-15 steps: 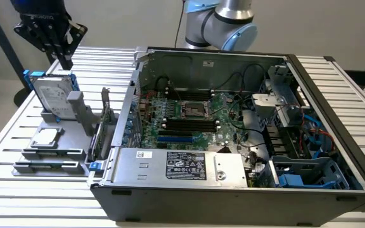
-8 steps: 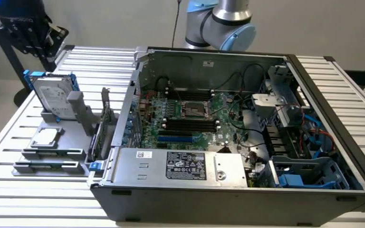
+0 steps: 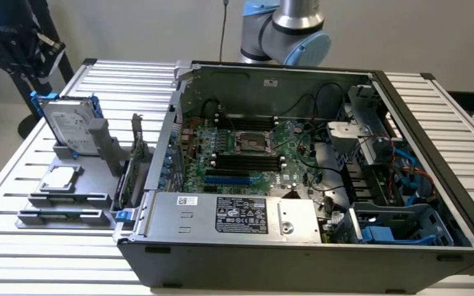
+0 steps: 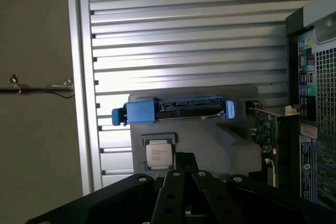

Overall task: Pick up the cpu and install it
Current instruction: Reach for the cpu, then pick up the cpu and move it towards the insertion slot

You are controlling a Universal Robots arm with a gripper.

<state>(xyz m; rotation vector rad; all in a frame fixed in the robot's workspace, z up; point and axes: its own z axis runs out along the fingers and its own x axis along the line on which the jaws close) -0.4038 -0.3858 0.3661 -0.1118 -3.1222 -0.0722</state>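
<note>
The cpu is a small square chip with a pale silver top, lying flat on a grey fixture on the table at the exterior view's left. In the wrist view the cpu lies just beyond the black gripper. My gripper hangs high over the far left corner, above the hard drive and well apart from the chip. The dark socket frame sits in the middle of the green motherboard inside the open computer case.
A silver hard drive with a blue bracket stands upright in the grey fixture behind the chip, and its blue top edge faces the wrist camera. An expansion card stands beside the case wall. The slatted metal table carries everything.
</note>
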